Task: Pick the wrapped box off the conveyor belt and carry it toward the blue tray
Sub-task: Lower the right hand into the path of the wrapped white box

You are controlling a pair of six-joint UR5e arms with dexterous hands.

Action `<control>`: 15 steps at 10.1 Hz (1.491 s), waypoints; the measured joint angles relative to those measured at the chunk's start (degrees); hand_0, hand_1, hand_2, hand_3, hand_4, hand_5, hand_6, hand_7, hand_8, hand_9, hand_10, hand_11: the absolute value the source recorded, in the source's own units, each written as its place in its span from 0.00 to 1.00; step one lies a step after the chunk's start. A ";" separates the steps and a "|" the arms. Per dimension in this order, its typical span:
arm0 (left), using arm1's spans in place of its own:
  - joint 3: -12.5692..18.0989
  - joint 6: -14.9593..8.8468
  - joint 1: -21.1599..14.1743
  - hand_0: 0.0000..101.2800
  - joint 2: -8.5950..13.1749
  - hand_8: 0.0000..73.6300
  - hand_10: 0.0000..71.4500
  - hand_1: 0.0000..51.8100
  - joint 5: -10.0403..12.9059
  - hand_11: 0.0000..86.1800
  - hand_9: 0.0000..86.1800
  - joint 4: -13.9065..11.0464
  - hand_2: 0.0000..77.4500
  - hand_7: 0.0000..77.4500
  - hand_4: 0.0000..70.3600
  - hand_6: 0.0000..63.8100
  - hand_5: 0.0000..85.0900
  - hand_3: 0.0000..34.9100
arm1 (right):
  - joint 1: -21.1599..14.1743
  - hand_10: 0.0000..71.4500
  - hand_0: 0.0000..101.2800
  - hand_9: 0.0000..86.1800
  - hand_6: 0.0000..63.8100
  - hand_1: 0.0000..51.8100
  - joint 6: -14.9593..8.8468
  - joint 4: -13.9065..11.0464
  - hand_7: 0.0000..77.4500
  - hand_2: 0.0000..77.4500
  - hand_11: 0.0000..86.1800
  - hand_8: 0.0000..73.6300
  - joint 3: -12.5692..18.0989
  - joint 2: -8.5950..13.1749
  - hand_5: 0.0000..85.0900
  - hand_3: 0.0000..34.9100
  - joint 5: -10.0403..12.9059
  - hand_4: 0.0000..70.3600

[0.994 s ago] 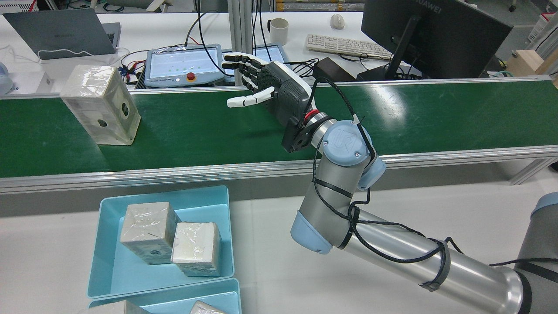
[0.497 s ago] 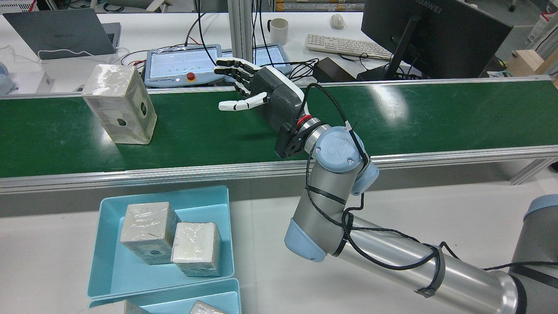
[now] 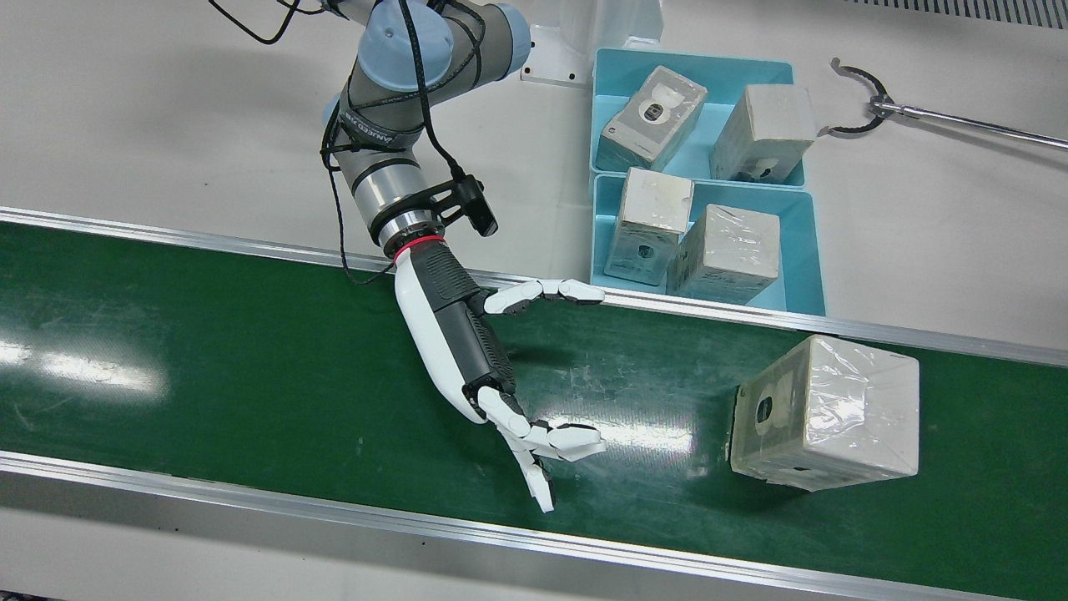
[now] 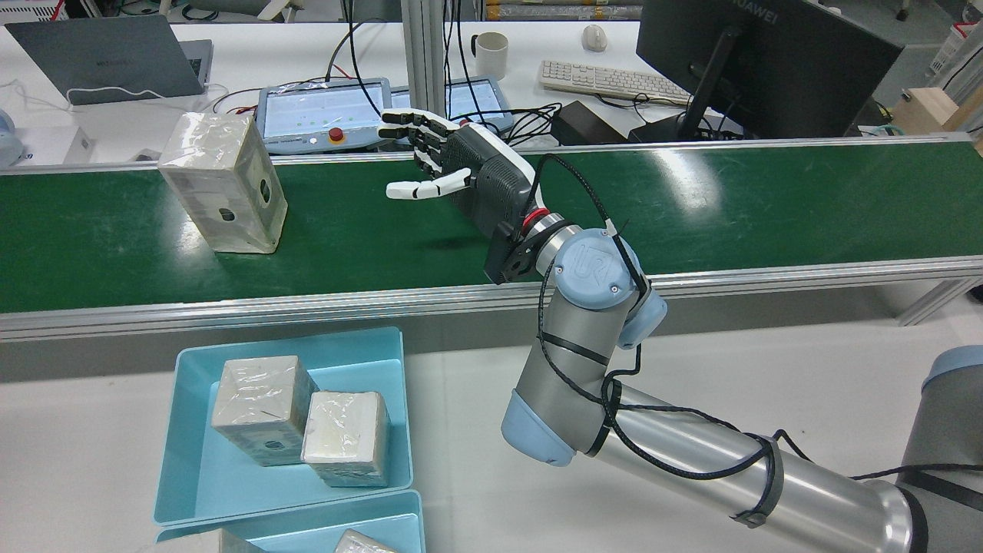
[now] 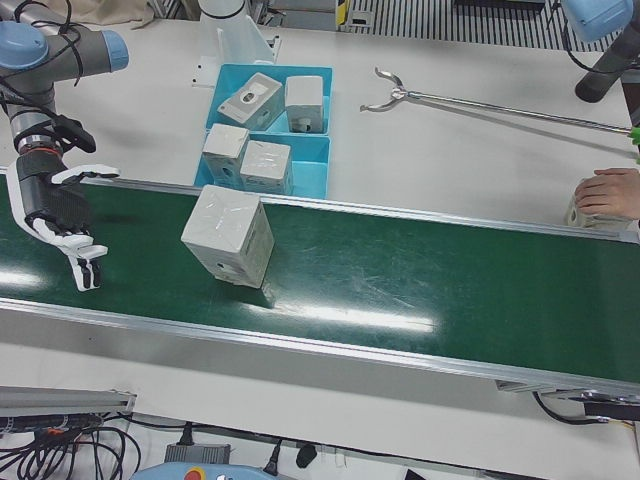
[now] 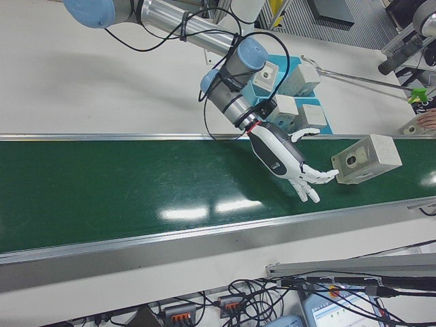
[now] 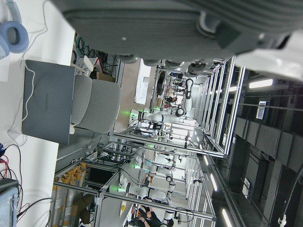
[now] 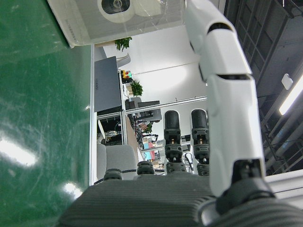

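**Right hand open over belt, wrapped box still apart from it**

Right hand [image 3: 467, 351] out over the green conveyor belt [image 3: 209, 367], fingers [image 3: 546, 292] spread and extended, holding nothing. Palm turned toward the box. The hand sits nearer the belt's edge on the robot's side at the wrist, fingertips reaching toward the far edge.

Wrapped box [image 3: 826, 413] stands on the belt, clear of the hand with bare belt between them. In the rear view it is upright, closer to the belt's far edge [image 4: 223, 184]. Plastic film glints on its faces; a round hole shows on one side.

Blue tray [image 3: 805, 275] lies on the table just beside the belt's robot-side edge, with two wrapped boxes inside; a second tray [image 3: 609, 83] behind it holds two more.

Left hand: its camera shows only part of its palm against the room, so I cannot tell how its fingers are set.
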 joint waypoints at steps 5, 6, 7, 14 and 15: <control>0.00 0.00 0.00 0.00 0.00 0.01 0.01 0.00 0.00 0.00 0.00 0.00 0.01 0.01 0.00 0.00 0.01 0.00 | -0.01 0.00 0.52 0.05 0.14 0.40 0.06 0.00 0.34 0.27 0.02 0.01 -0.01 0.12 0.28 0.37 -0.01 0.22; 0.00 0.00 0.00 0.00 0.00 0.01 0.01 0.00 0.00 0.00 0.00 0.00 0.01 0.01 0.00 0.00 0.01 0.00 | -0.01 0.00 0.51 0.05 0.12 0.40 0.06 0.00 0.34 0.27 0.02 0.01 -0.01 0.11 0.28 0.38 -0.01 0.21; 0.00 0.00 0.00 0.00 0.00 0.01 0.00 0.00 0.00 0.01 0.00 0.00 0.01 0.01 0.00 0.00 0.01 0.00 | -0.01 0.00 0.51 0.05 0.12 0.40 0.04 0.00 0.34 0.27 0.02 0.01 -0.01 0.06 0.28 0.38 0.01 0.21; 0.00 0.00 0.00 0.00 0.00 0.01 0.01 0.00 0.00 0.01 0.00 0.00 0.01 0.01 0.00 0.00 0.01 0.00 | -0.01 0.00 0.51 0.04 0.12 0.40 -0.20 0.00 0.32 0.27 0.02 0.01 -0.88 0.50 0.28 0.42 -0.01 0.20; 0.00 0.00 0.00 0.00 0.00 0.01 0.01 0.00 0.00 0.00 0.00 0.00 0.01 0.01 0.00 0.00 0.01 0.00 | -0.01 0.00 0.51 0.04 0.12 0.40 -0.20 0.00 0.32 0.27 0.02 0.01 -0.88 0.44 0.28 0.45 -0.03 0.20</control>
